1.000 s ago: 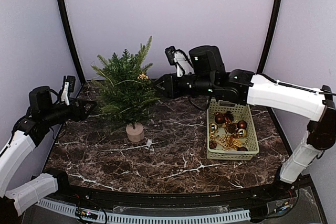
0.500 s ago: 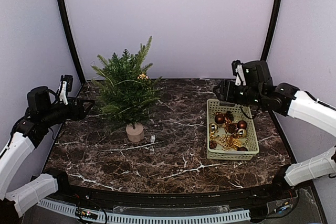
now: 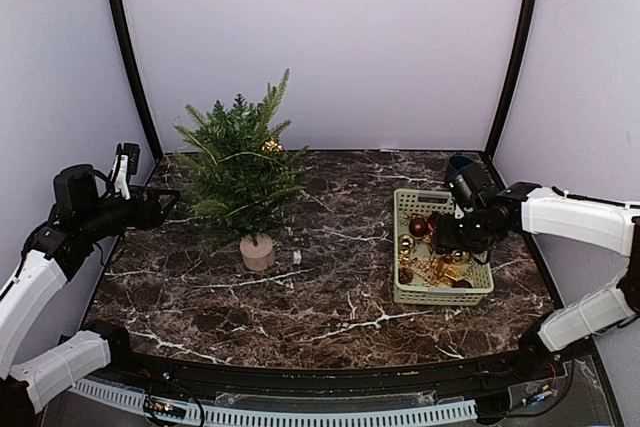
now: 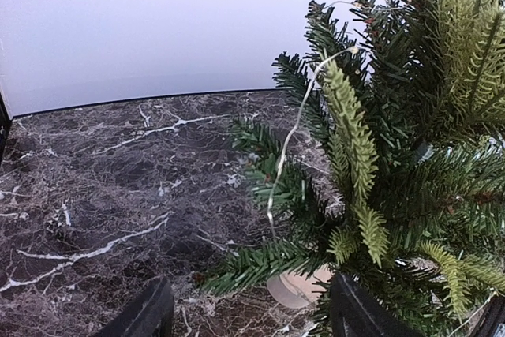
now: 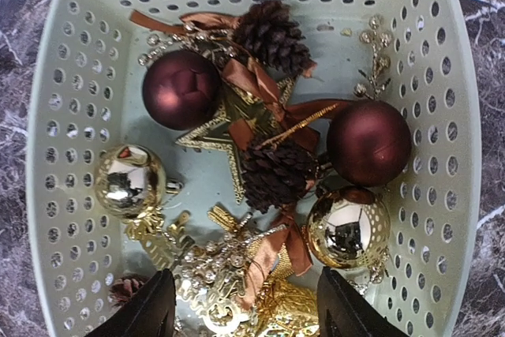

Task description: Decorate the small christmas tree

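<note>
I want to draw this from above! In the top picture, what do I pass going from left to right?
left gripper → tree → basket

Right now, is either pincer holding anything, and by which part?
Nothing held: left pincer open beside the small christmas tree, right pincer open above the basket.

I see the small christmas tree (image 3: 240, 162) in deep green with paler tips, its pot (image 3: 257, 252) beige. The table (image 3: 330, 297) is dark marble veined white. On the right, the pale green perforated basket (image 5: 63, 76) shows matte maroon baubles (image 5: 180, 88), shiny gold baubles (image 5: 130, 181), brown pine cones (image 5: 276, 173) and a glittery gold star (image 5: 207, 141).
</note>
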Controlling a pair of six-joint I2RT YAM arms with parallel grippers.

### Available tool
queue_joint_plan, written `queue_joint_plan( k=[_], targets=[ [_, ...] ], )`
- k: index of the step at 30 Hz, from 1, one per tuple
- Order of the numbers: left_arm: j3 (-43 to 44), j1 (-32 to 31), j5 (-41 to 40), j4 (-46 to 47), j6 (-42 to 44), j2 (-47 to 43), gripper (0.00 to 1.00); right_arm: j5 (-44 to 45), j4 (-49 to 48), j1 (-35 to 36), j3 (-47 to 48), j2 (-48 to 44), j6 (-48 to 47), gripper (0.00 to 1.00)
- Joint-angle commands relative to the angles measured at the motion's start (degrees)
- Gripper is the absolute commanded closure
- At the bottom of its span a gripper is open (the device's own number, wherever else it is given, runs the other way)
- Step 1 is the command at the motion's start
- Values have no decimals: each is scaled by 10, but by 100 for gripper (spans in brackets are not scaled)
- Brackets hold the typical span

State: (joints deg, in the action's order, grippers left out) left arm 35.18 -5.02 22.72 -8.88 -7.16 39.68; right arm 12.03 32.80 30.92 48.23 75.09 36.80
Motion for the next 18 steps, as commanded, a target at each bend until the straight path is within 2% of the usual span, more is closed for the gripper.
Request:
queue_joint_plan(
  k=[1,11,18],
  targets=[
    [-4,2,-1,7,-1,6,30,21,-19,-8,-8,23,13,38],
    [-16,2,10,31,-20,14,30,36,-72,-35,36,110,-22,47],
    [-15,2,7,30,-19,16,30,29,-101,-39,50,167,-32,49]
  ],
)
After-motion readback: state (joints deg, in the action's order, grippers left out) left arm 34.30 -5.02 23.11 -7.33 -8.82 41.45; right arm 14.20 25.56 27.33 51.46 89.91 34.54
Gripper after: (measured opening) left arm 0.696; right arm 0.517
